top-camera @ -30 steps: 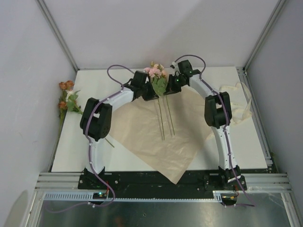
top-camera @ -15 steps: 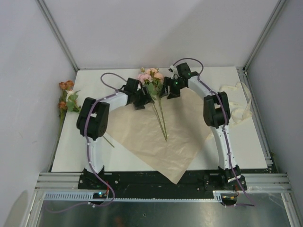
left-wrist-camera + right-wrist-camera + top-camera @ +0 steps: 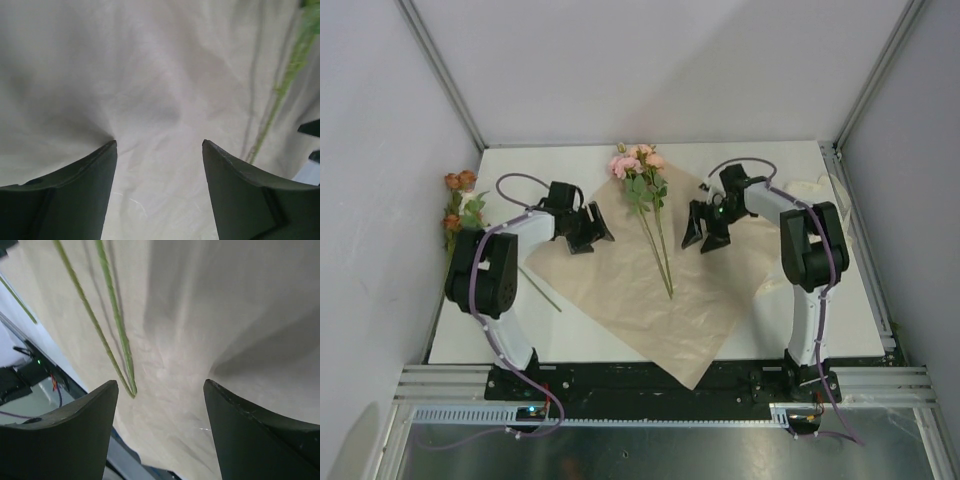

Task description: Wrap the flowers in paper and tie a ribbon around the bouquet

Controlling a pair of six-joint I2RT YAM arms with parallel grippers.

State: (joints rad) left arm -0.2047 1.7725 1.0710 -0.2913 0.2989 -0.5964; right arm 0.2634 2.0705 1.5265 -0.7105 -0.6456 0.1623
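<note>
The flowers [image 3: 642, 190] lie loose on the paper [image 3: 650, 300], pink and cream blooms toward the back, long green stems pointing to the front. My left gripper [image 3: 590, 240] hangs open to their left over the sheet, and my right gripper [image 3: 703, 242] hangs open to their right. In the left wrist view the open gripper [image 3: 159, 143] has only paper [image 3: 150, 90] between its fingers, with a stem [image 3: 280, 90] off to the right. In the right wrist view the open gripper [image 3: 161, 383] is empty, with two stem ends [image 3: 112, 315] just beyond it. The cream ribbon [image 3: 828, 212] lies bunched at the table's right edge.
A second bunch of orange flowers [image 3: 460, 205] lies at the left edge of the white table [image 3: 520, 340], one thin stem reaching toward the paper. Grey walls close in on three sides. A metal rail runs along the front by the arm bases.
Both grippers opened and let go of the flowers, then drew apart sideways and toward the front. The flowers dropped onto the paper and now lie flat, tilted slightly left.
</note>
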